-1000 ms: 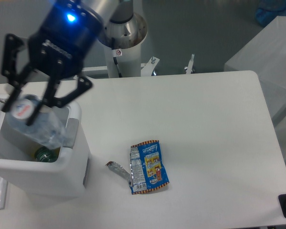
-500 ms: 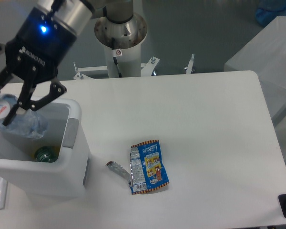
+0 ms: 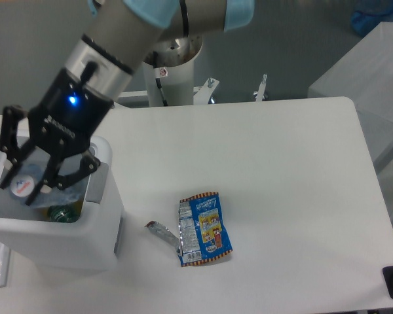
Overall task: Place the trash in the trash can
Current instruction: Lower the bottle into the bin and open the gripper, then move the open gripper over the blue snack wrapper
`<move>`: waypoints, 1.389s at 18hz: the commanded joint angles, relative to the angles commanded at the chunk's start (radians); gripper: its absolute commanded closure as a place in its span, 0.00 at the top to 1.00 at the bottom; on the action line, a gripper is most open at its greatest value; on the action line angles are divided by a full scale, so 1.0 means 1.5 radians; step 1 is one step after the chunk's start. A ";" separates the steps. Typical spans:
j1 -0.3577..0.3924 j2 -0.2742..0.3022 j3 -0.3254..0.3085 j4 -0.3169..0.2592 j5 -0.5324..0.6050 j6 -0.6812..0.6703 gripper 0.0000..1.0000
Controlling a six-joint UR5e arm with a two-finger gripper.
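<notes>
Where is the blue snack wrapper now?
The blue snack wrapper lies flat on the white table, near its front edge, to the right of the trash can, with its torn silver strip on the bin's side.

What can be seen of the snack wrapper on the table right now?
The snack wrapper is a flat, crinkled blue foil packet with a yellow panel of print and orange-brown serrated ends. Its silver inner side shows along the left edge, and a torn silver strip trails off to the left. It lies on the white table, right of the bin. Nothing grips or covers it.
</notes>
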 joint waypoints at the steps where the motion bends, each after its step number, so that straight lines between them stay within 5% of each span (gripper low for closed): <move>1: 0.000 0.000 -0.015 0.000 0.000 0.018 0.48; 5: 0.010 0.002 -0.046 0.000 0.000 0.054 1.00; 19: 0.218 -0.002 -0.040 -0.001 0.005 0.049 1.00; 25: 0.236 -0.080 -0.022 -0.003 0.085 0.124 1.00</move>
